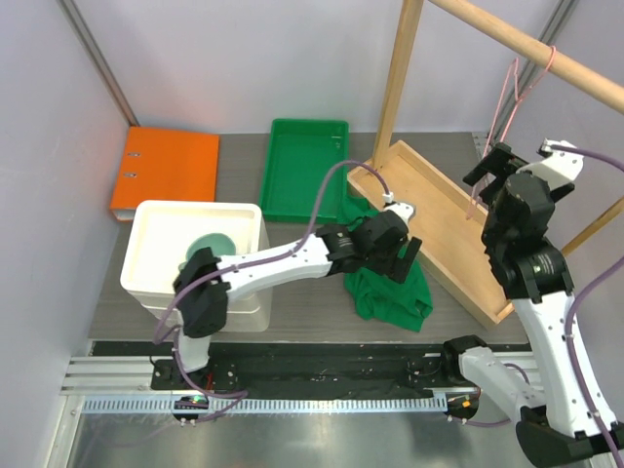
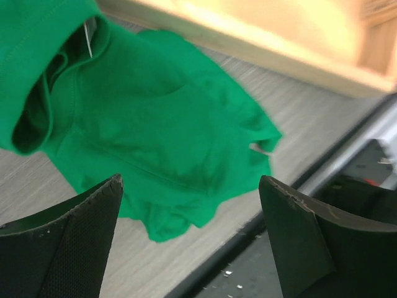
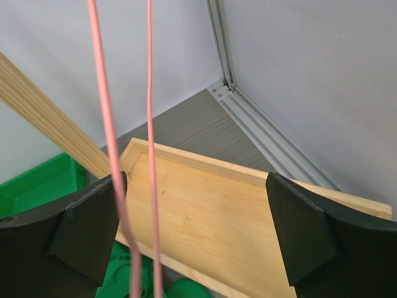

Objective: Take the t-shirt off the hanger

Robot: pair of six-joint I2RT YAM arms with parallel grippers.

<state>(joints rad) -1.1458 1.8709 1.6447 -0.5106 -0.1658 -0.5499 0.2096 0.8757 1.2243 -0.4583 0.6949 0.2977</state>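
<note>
The dark-green t-shirt [image 1: 390, 292] lies crumpled on the table in front of the wooden rack, free of the hanger. My left gripper [image 1: 402, 258] hovers just over it, open. In the left wrist view the t-shirt [image 2: 155, 124] spreads beyond my left gripper [image 2: 192, 205], with nothing between the fingers. The pink wire hanger [image 1: 509, 93] hangs bare from the wooden rail [image 1: 546, 54]. My right gripper [image 1: 522, 158] stands open beside the hanger's lower part. In the right wrist view two strands of the hanger [image 3: 151, 124] run down inside my right gripper [image 3: 195, 211], close to the left finger [image 3: 87, 230].
The rack's wooden base board [image 1: 439, 219] lies at an angle right of the shirt, with an upright post [image 1: 395, 88]. A green tray [image 1: 304, 166] and an orange binder [image 1: 166, 171] lie at the back. A white bin [image 1: 195, 249] stands at the left. The table's front edge rail [image 2: 298, 192] is close to the shirt.
</note>
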